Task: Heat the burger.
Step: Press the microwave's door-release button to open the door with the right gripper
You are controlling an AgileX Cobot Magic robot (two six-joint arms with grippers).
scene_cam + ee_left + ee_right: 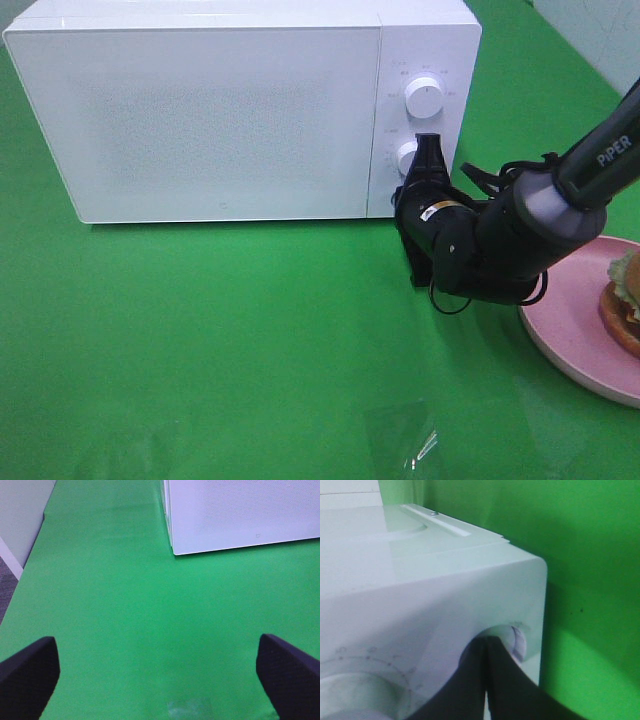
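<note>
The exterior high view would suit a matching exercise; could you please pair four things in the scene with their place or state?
Things:
1. microwave
2. burger
3. right hand
4. left hand

Place or state:
A. open over the green cloth
B. on the pink plate
C. door closed
D. shut, tip at the lower knob

Pairs: 1-C, 2-B, 3-D, 4-A

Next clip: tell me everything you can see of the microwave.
The microwave is a white, glossy box standing upright on the green table cover, door shut, its front panel finely speckled. A control strip on its right side carries two round white knobs: the upper knob is free, while the right gripper, jaws shut, presses against or just meets the lower knob.
</note>
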